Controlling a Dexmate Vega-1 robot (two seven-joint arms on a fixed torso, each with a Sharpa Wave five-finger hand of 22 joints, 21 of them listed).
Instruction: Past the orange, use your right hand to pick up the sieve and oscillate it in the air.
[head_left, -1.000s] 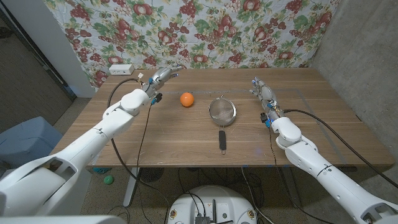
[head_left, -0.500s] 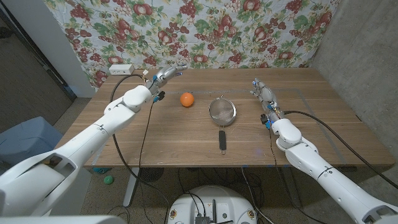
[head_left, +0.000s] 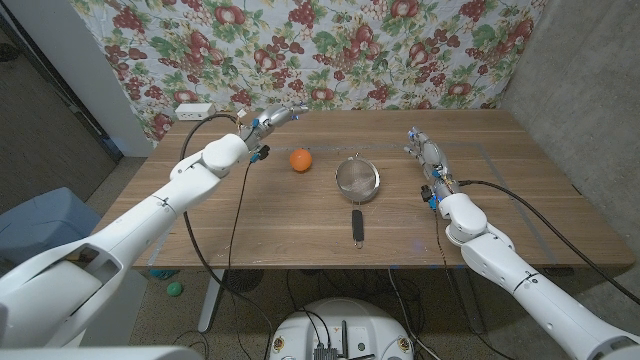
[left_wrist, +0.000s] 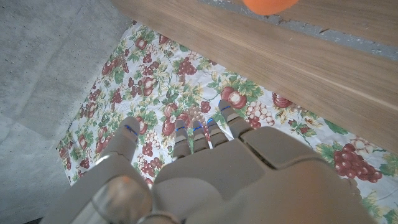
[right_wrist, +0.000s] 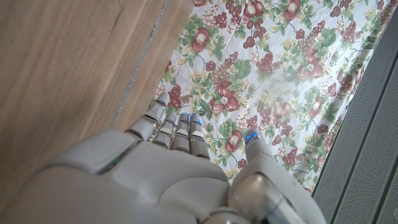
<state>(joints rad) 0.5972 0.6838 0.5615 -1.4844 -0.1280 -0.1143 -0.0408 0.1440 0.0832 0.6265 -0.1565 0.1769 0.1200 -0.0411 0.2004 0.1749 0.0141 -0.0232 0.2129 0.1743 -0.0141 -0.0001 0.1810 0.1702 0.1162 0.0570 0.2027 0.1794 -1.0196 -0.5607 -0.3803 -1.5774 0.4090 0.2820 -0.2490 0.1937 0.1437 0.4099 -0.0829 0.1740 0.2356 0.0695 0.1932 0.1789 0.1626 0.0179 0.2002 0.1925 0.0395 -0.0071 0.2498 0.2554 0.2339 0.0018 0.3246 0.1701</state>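
A fruit-and-flower patterned cloth (head_left: 330, 55) hangs behind the wooden table (head_left: 300, 225). The right hand (head_left: 423, 148) is above the table's right part, fingers straight and lying close together, holding nothing. The sieve (head_left: 357, 183) lies well to its left, the bowl toward the cloth and the black handle pointing at the robot. The orange (head_left: 300, 159) sits just beyond the sieve, farther from the right hand. The left hand (head_left: 275, 117) hangs near the orange's far left, fingers extended and empty
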